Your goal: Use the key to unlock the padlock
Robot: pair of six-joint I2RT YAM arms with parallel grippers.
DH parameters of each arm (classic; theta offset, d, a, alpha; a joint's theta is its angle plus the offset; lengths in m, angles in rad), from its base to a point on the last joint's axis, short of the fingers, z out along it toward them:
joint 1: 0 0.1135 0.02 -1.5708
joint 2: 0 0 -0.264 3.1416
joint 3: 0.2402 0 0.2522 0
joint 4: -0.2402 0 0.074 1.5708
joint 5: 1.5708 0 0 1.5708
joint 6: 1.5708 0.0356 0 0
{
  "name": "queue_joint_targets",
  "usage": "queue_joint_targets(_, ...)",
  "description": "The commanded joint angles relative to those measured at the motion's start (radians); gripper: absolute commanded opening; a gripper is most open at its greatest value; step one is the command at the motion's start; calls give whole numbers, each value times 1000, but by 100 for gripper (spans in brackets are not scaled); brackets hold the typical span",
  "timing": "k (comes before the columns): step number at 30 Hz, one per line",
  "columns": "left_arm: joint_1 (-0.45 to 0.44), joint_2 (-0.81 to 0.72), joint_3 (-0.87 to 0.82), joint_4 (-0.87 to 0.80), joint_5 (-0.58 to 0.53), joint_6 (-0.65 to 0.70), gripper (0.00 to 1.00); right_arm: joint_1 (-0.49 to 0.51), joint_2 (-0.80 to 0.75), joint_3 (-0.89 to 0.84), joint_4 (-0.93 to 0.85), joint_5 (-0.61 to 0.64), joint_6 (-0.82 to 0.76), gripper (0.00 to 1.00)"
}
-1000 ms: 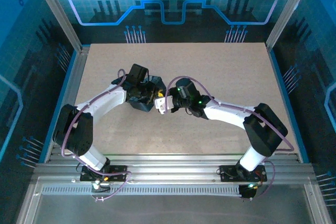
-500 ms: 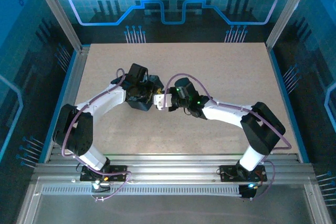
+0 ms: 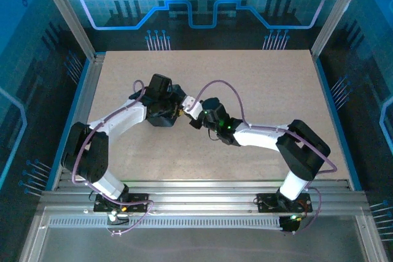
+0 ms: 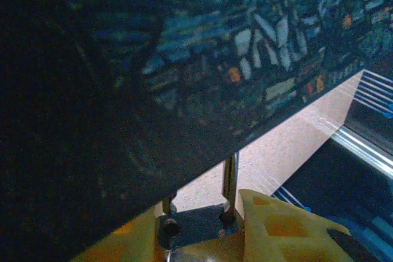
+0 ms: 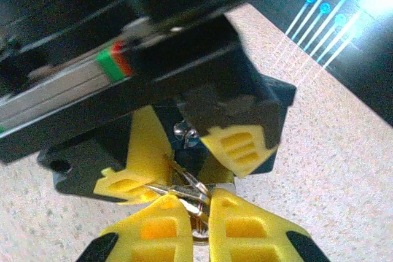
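Grips the padlock (image 4: 193, 225) by its body between the yellow fingers (image 4: 282, 228) of the left gripper (image 4: 196, 243), with the thin shackle running up under the dark housing of the right gripper, left of centre above the table (image 3: 276, 90); likely done to steady the lock and leave its keyhole end facing outward. Meets it from the opposite side with the right gripper (image 5: 196, 213), jaws closed hard on the key (image 5: 187, 191), aiming it up between the left fingers toward the lock. Cannot make out any entry of the tip into the keyhole. Reaches in from the near-left base with the left arm (image 3: 116, 121), elbow bowed outward, wrist beside the right gripper. Sweeps in from the near-right with the right arm (image 3: 264, 134), forearm lying leftward, bringing the two tools nose to nose.
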Motion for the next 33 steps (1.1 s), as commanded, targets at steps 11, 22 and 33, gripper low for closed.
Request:
queue_joint_targets(11,-12,-81,-24,75,41,-88,0,-22,29,50,132,204,902,0)
queue_joint_targets(22,-5,-86,-26,67,38,-89,0,-120,2,47,48,7,1348,0)
queue_joint_targets(33,4,-88,-7,35,36,-76,0,-185,11,145,-123,-242,1445,8)
